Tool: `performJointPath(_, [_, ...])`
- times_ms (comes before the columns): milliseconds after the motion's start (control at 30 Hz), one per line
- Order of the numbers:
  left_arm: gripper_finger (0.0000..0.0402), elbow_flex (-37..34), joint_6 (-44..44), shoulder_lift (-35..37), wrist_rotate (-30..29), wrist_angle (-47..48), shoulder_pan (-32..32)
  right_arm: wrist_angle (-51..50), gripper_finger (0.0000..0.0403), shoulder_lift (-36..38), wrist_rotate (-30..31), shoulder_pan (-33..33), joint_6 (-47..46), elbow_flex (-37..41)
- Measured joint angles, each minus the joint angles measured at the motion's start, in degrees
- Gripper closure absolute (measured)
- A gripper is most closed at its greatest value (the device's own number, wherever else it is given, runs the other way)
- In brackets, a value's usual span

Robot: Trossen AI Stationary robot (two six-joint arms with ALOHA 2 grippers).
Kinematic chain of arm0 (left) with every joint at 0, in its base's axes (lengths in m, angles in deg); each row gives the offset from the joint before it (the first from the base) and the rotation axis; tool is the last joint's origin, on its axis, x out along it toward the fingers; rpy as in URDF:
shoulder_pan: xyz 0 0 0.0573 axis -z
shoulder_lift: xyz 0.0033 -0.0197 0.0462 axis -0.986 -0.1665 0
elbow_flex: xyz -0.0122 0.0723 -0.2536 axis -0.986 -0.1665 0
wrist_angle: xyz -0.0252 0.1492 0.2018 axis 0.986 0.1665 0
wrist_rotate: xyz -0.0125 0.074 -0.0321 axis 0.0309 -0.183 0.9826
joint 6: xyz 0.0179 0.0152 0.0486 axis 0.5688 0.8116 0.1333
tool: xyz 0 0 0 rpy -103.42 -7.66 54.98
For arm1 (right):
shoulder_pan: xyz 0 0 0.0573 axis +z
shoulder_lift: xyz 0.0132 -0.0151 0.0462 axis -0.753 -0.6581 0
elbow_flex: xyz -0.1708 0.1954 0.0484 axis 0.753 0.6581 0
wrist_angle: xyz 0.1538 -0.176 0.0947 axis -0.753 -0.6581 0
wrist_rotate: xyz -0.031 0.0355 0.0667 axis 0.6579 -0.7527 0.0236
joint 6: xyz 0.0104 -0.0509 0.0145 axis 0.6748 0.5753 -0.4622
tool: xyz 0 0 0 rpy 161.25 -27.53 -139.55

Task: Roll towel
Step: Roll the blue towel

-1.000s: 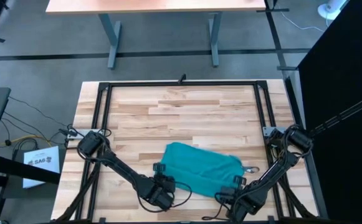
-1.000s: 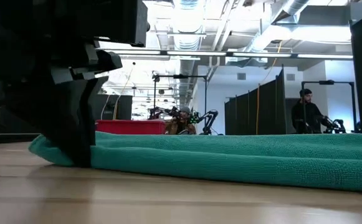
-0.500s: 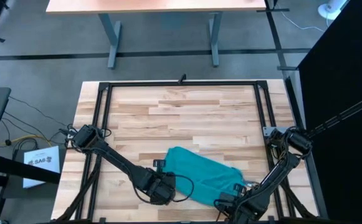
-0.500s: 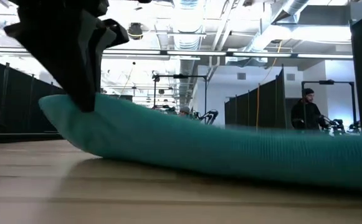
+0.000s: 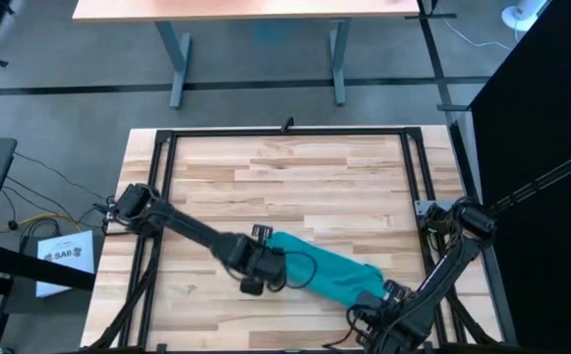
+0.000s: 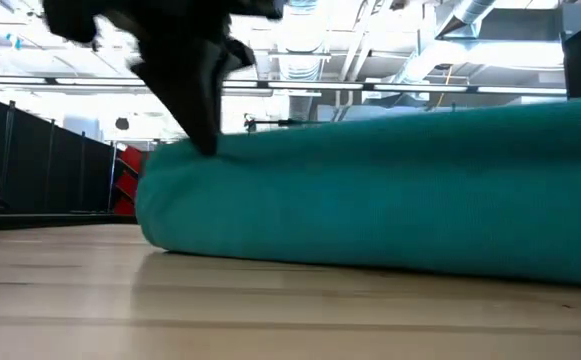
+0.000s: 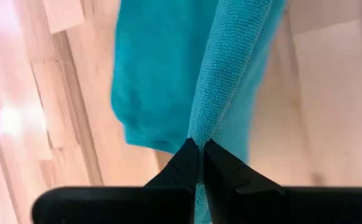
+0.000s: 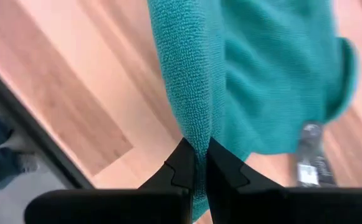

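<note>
The teal towel (image 5: 322, 275) lies as a narrow slanted band on the wooden table near its front edge, toward the right. In the low view the towel (image 6: 400, 190) is a thick bulging fold resting on the tabletop. My left gripper (image 5: 264, 262) is shut on the towel's left end and shows dark above it in the low view (image 6: 202, 105). At the towel's right end, by the front edge, my right gripper (image 5: 384, 296) is shut on the cloth. My left gripper pinches a raised ridge of cloth (image 7: 200, 127) at the towel's left end between its two fingers, coming from above. The held part is lifted, and the cloth below it spreads on the table. One layer or several, I cannot tell. My right gripper pinches a ridge of cloth (image 8: 193, 134) at the towel's right end between its two fingers. The cloth runs away from the fingers as a narrow standing ridge. The rest lies on the wood.
A black metal frame (image 5: 167, 177) runs along the table's left, far and right sides. Bare wood (image 5: 295, 177) fills the far half of the table. A desk (image 5: 256, 10) stands beyond the far edge.
My left gripper has risen and gone toward the far edge and the right, carrying the towel's left end with it. The towel has gone from a wide flat patch to a narrow, thick band, its near part drawn up and over. My right gripper has shifted slightly toward the near edge.
</note>
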Motion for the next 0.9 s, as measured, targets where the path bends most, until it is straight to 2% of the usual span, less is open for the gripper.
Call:
performJointPath(167, [0.04, -3.1, 5.0, 0.0, 3.0, -4.0, -4.3, -1.5, 0.0392, 0.3, 0.1, -1.5, -1.1, 2.0])
performJointPath(333, [0.04, -4.6, 7.8, 0.0, 5.6, -5.4, -6.2, 2.7, 0.0393, 0.5, -1.5, -3.7, -1.0, 7.8])
performJointPath(467, [0.04, -4.7, 9.1, 0.0, 5.6, -6.9, -6.5, 7.1, 0.0393, 1.0, -3.0, -4.7, -0.5, 11.9])
performJointPath(700, [0.0385, -4.7, 10.1, 0.0, 5.2, -8.6, -7.4, 5.0, 0.0391, 1.1, -3.6, -5.2, -0.4, 13.5])
performJointPath(900, [0.0339, -4.7, 10.1, 0.0, 5.2, -8.1, -7.9, 4.9, 0.0319, 1.2, -4.2, -5.6, 1.6, 13.2])
